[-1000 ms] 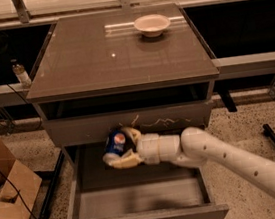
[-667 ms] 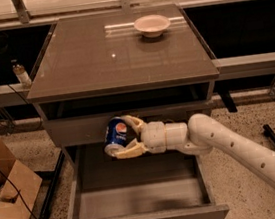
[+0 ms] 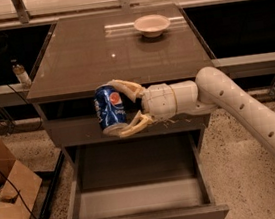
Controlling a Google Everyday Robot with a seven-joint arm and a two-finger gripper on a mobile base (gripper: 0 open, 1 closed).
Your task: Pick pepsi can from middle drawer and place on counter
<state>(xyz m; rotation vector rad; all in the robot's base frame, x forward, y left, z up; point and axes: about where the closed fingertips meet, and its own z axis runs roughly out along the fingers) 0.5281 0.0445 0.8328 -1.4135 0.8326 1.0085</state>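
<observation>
Far left, at 8 o'clock of the cabinet: cardboard box (image 3: pixel 10 199) on the speckled floor. At 10 o'clock, small clear bottle (image 3: pixel 21 74) on a side ledge, well apart from the work.

Pepsi can (image 3: pixel 110 109): in the air, roughly upright with a slight tilt, logo toward the camera. It sits level with the front edge of the counter (image 3: pixel 119 48), in front of the cabinet face and not over the top.

Gripper (image 3: pixel 122 107): comes in from 3 o'clock of the can. Fingers closed around the can, one above and one below, firm hold by the look of it.

Middle drawer (image 3: pixel 139 202): pulled out at 6 o'clock of the can, floor bare.

White bowl (image 3: pixel 152 25): at 1 o'clock of the can, near the counter's back edge.

Arm (image 3: pixel 249 112): runs off toward 4 o'clock.

Progress, as judged: pick done, can out of the drawer. Left to do: raise the can above the counter edge, carry it toward 12 o'clock, set it down short of the bowl, release.
</observation>
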